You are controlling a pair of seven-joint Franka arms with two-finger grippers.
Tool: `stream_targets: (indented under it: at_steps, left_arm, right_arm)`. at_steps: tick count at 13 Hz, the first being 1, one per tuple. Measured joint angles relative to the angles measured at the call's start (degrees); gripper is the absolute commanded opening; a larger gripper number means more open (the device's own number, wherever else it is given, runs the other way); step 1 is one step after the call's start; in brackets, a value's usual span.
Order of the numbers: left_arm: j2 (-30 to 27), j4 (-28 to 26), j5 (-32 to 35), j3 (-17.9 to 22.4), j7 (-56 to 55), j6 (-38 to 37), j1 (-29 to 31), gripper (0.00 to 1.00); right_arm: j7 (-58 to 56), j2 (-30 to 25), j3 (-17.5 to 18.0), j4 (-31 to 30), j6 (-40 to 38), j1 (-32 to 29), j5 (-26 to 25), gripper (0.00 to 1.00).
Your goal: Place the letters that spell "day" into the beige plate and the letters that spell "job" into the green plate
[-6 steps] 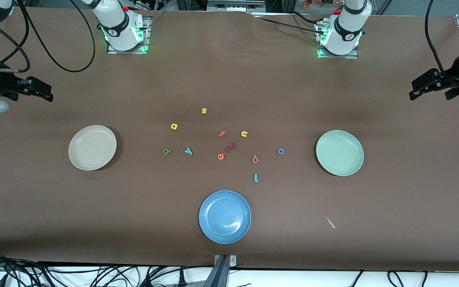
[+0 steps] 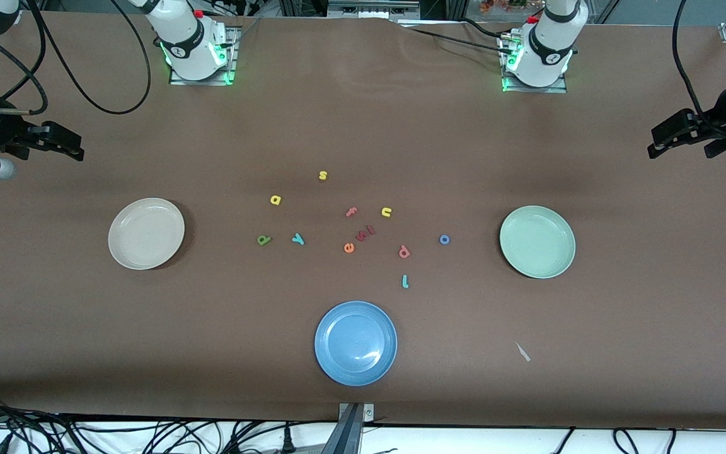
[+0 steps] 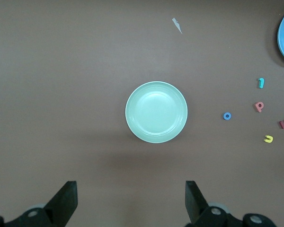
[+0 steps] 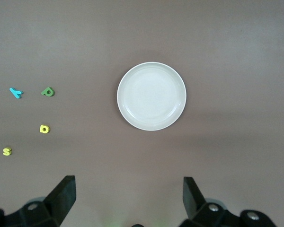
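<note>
The beige plate [image 2: 146, 233] [image 4: 151, 96] lies toward the right arm's end, the green plate [image 2: 537, 241] [image 3: 156, 112] toward the left arm's end; both are empty. Between them lie the olive d [image 2: 264, 239] [image 4: 48, 91], yellow a [image 2: 275, 200] [image 4: 44, 128], teal y [image 2: 298, 238] [image 4: 16, 92], teal j [image 2: 405, 281] [image 3: 261, 83], blue o [image 2: 444, 239] [image 3: 227, 116] and salmon b [image 2: 404, 252] [image 3: 259, 106]. My right gripper [image 2: 76, 151] [image 4: 128, 185] hangs open and empty high over the table's end, as does my left gripper [image 2: 655, 149] [image 3: 130, 189] at its own end.
A blue plate [image 2: 355, 342] sits nearer the front camera than the letters. Other letters lie among them: yellow s [image 2: 322, 175], pink f [image 2: 351, 212], yellow u [image 2: 386, 212], a red one [image 2: 368, 232], orange e [image 2: 349, 248]. A pale scrap [image 2: 522, 352] lies near the front edge.
</note>
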Motion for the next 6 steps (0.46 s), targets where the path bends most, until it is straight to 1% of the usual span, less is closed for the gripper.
stream_targets:
  at_steps: [6]
  left_arm:
    - [0.0,0.0,0.0,-0.1,0.0,0.0,0.0,1.0]
  right_arm:
    - [0.0,0.3,0.0,0.0,0.0,0.0,0.0,1.0]
